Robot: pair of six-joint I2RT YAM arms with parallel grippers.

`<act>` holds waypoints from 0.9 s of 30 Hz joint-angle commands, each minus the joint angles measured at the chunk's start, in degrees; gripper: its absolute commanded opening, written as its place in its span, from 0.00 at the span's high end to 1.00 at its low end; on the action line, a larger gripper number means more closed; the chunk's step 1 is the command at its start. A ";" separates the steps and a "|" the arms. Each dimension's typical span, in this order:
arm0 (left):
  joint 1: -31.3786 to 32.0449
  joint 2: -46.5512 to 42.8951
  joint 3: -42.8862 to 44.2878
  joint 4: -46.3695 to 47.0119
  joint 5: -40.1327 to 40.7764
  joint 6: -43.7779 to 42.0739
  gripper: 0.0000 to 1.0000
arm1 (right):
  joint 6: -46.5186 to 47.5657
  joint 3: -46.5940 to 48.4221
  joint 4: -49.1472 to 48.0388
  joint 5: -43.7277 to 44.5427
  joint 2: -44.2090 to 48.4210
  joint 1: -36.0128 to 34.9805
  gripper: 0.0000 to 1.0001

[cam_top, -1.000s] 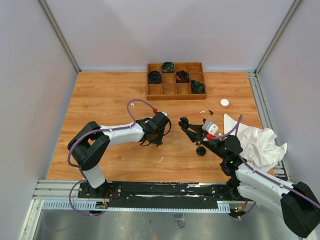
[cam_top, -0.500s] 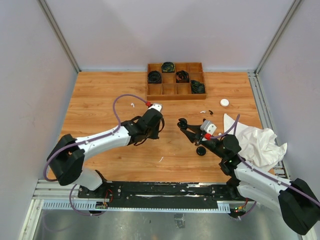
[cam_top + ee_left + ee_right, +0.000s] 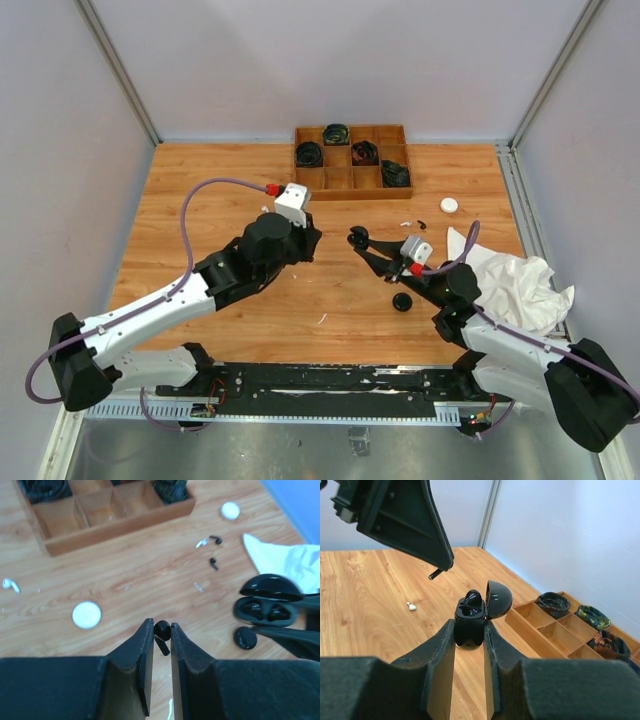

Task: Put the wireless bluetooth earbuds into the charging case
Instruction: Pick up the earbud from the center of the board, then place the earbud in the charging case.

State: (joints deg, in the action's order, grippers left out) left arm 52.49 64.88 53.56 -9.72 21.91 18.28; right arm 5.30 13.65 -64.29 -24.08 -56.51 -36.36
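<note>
A small black earbud [image 3: 162, 629] is pinched between the tips of my left gripper [image 3: 161, 625], which is shut on it, stem hanging down, above the table. My right gripper [image 3: 470, 627] is shut on the black charging case [image 3: 470, 611]. The case's lid [image 3: 498, 599] stands open and one black earbud [image 3: 472, 599] sits in it. From above, the left gripper [image 3: 308, 240] hovers just left of the held case [image 3: 357, 239]. Loose earbuds lie on the wood: black ones [image 3: 216, 540] [image 3: 213, 563] and white ones [image 3: 10, 584] [image 3: 201, 543].
A wooden divider tray [image 3: 350, 182] with rolled cloths stands at the back. A black puck [image 3: 402, 301] lies below the case, a white puck [image 3: 449, 205] near a crumpled white cloth [image 3: 510, 285] on the right, and another white puck [image 3: 86, 615] under the left arm.
My left arm has risen off the table with the black earbud and turned its fingers toward the case. The right gripper has shifted the case slightly left.
</note>
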 commanded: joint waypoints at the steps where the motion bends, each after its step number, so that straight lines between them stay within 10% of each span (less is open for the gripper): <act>1: 1.69 -3.59 0.74 8.91 0.54 -4.89 0.86 | -1.27 2.95 -7.72 -1.64 -2.02 -1.78 0.97; 27: 3.75 -2.56 -4.80 34.98 -19.91 -13.27 0.87 | -8.00 4.48 -17.34 -0.40 -5.79 -2.34 0.98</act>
State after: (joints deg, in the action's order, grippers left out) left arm 55.55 62.00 49.71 21.02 4.01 6.20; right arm -1.41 16.49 -77.49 -25.34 -62.70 -37.87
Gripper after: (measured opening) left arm 0.213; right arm 0.248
